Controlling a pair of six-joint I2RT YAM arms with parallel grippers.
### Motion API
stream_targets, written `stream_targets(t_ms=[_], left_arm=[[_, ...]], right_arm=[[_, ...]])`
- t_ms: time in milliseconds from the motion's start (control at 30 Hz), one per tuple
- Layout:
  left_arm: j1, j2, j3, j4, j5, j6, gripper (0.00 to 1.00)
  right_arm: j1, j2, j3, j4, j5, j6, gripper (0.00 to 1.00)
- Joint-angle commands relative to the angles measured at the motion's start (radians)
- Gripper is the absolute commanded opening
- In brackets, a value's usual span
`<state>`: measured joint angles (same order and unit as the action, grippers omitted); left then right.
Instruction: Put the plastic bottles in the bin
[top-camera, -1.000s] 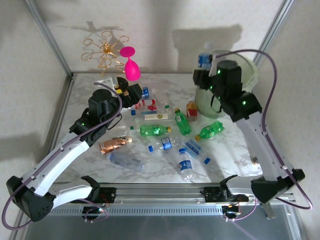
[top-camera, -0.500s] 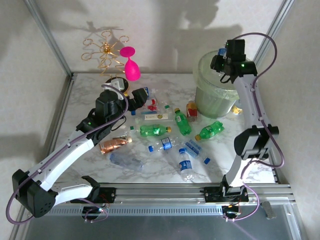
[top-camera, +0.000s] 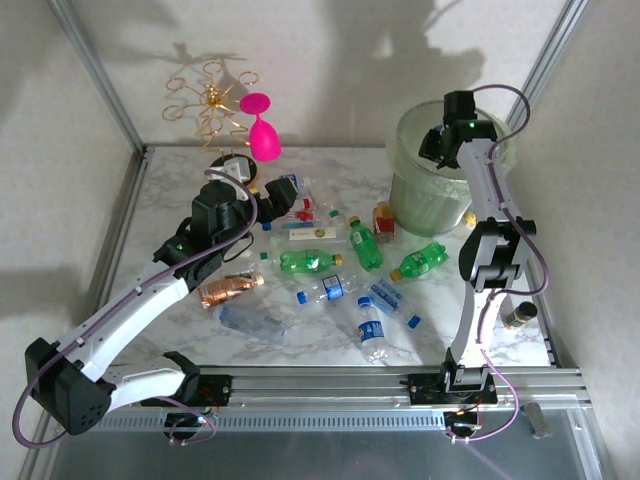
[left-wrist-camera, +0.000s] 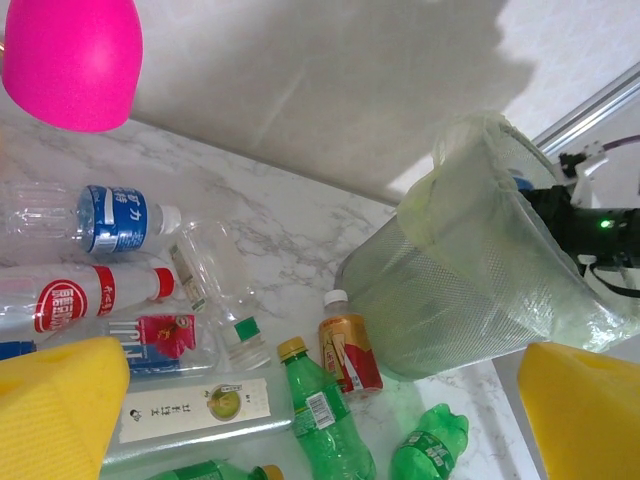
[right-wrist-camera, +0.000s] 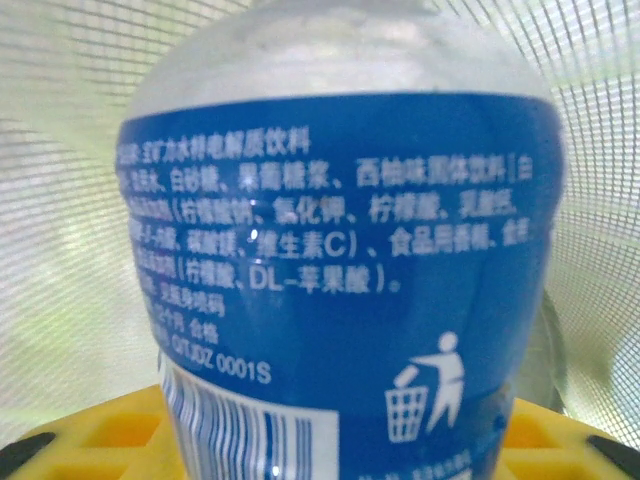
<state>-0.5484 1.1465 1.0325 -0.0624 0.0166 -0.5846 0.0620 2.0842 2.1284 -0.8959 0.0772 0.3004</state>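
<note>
Marble table (top-camera: 340, 165) strewn with bottles (top-camera: 310, 260); left gripper (top-camera: 272, 192) gapes, right gripper (top-camera: 437, 143) clamps blue-labelled bottle (right-wrist-camera: 340, 250)

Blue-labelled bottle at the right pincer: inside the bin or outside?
Inside, not released: mesh wall of the bin surrounds the blue-labelled bottle, which the right pincer grips.

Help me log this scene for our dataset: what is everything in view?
bin: one, pale green, far right
held bottle: one, blue label, inside the bin
green bottles: three, centre
clear bottles: about nine, blue, red or white labels, centre and left
copper bottle: one, left of centre
brown bottle: one, red label, at the bin's foot
wine glass: one, pink, far left
wire rack: one, gold, beside the glass
left end effector: open, above the far-left bottles
right end effector: shut on the held bottle, in the bin
</note>
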Motion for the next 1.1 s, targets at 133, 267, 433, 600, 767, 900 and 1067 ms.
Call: stream_targets(t_ms=[133, 267, 433, 600, 767, 900, 1067], left_arm=[[-0.01, 0.002, -0.002, 0.024, 0.012, -0.017, 0.99], [-0.008, 0.002, 0.0, 0.024, 0.006, -0.015, 0.99], [-0.007, 0.005, 0.012, 0.011, -0.003, -0.006, 1.0], [-0.008, -0.002, 0.014, 0.006, -0.016, 0.006, 1.0], [-0.007, -0.006, 0.012, 0.003, -0.028, 0.011, 1.0], [-0.007, -0.003, 0.014, 0.001, -0.027, 0.013, 0.99], [-0.007, -0.001, 0.013, 0.002, -0.024, 0.01, 1.0]], right_arm=[[-0.01, 0.076, 0.032, -0.045, -0.078, -0.002, 0.21], [-0.011, 0.088, 0.03, -0.055, -0.067, -0.011, 0.23], [-0.011, 0.085, 0.016, -0.045, -0.046, -0.011, 0.34], [-0.012, 0.081, 0.02, -0.042, -0.051, -0.014, 0.58], [-0.012, 0.047, 0.0, -0.019, -0.045, -0.016, 0.66], [-0.012, 0.027, -0.002, -0.017, -0.038, -0.021, 0.67], [-0.016, 0.01, -0.002, -0.014, -0.033, -0.019, 0.69]])
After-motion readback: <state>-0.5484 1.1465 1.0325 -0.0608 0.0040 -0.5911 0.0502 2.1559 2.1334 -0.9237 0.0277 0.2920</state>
